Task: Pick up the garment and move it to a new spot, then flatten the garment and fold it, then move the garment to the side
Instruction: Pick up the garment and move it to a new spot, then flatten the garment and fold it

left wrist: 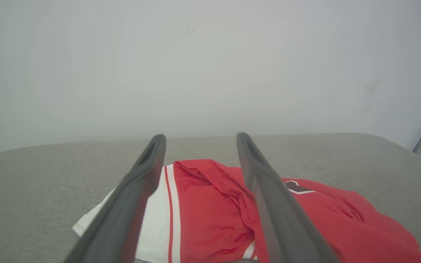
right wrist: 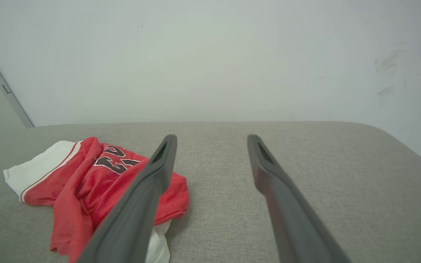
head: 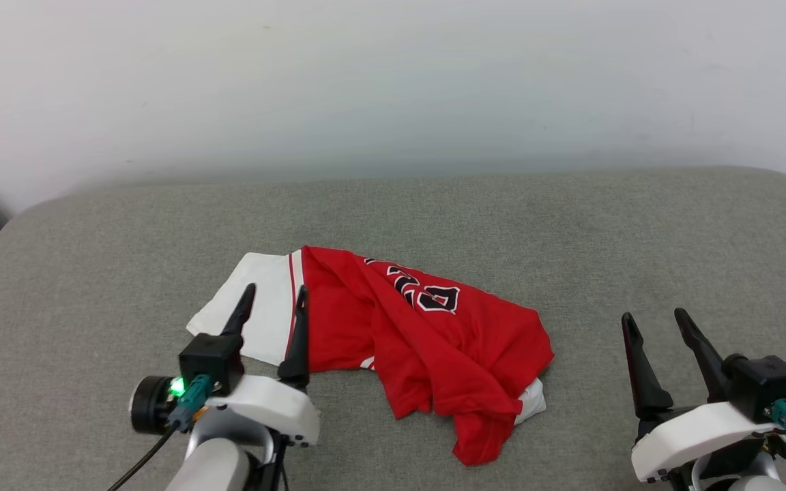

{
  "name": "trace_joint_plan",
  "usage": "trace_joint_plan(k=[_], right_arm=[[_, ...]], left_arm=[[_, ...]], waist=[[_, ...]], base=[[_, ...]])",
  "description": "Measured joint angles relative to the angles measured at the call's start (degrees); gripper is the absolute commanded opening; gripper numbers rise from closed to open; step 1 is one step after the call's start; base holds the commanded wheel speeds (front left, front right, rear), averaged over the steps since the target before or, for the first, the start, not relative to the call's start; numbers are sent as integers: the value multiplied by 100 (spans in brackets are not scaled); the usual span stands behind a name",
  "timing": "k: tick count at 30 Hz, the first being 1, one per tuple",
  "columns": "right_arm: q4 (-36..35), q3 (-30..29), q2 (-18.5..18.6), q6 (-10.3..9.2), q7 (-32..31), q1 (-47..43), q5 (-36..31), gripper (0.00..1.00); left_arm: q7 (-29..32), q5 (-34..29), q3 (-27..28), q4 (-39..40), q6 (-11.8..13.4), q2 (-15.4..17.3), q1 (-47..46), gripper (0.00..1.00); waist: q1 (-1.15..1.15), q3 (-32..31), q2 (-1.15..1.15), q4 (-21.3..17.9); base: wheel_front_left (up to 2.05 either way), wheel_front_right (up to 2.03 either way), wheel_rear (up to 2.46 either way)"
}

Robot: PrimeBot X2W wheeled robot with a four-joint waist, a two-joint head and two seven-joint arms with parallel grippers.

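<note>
Your left gripper (head: 276, 288) stands with its two dark fingers spread and nothing between them, over the white sleeve end of the crumpled red thin-fabric sports jersey (head: 427, 334). The tips do not touch the cloth. From that hand the garment's long axis runs off to its right and slightly back toward you, with the striped-trim sleeve by the fingers and the red body ending in a loose tail. Your right gripper (head: 654, 315) is likewise spread and empty, well apart from the jersey's red end on its left. Black white-outlined digits lie on the top fold: a "2" is plain, its neighbour creased. The jersey rests on the grey woven cushion (head: 570, 225).
</note>
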State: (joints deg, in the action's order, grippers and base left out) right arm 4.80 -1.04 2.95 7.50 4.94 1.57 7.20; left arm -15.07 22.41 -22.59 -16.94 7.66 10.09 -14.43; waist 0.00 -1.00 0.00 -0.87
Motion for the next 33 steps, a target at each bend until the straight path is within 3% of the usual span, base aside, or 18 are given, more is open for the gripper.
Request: trace_joint_plan(k=[7,20,25,29,33], right_arm=[[-38,29,0,0,-51,-167,-21,100],[-98,-20,0,0,-427,-285,-4,100],[38,445,109,0,-1655,-270,357,100],[-30,1182,535,0,-2708,-75,864,100],[-92,1738,901,0,-3298,214,1201,100]], left_arm=[[0,-4,391,248,244,368,614,100],[20,75,365,487,301,376,722,100],[20,102,364,535,310,372,723,100],[19,100,327,575,312,333,714,100],[18,76,287,599,310,269,672,100]], waist=[[0,-122,0,11],[0,-151,0,73],[0,-98,0,176],[0,-24,0,299],[0,62,0,478]], base=[[0,0,0],[0,0,0],[0,0,0],[0,0,0],[0,0,0]])
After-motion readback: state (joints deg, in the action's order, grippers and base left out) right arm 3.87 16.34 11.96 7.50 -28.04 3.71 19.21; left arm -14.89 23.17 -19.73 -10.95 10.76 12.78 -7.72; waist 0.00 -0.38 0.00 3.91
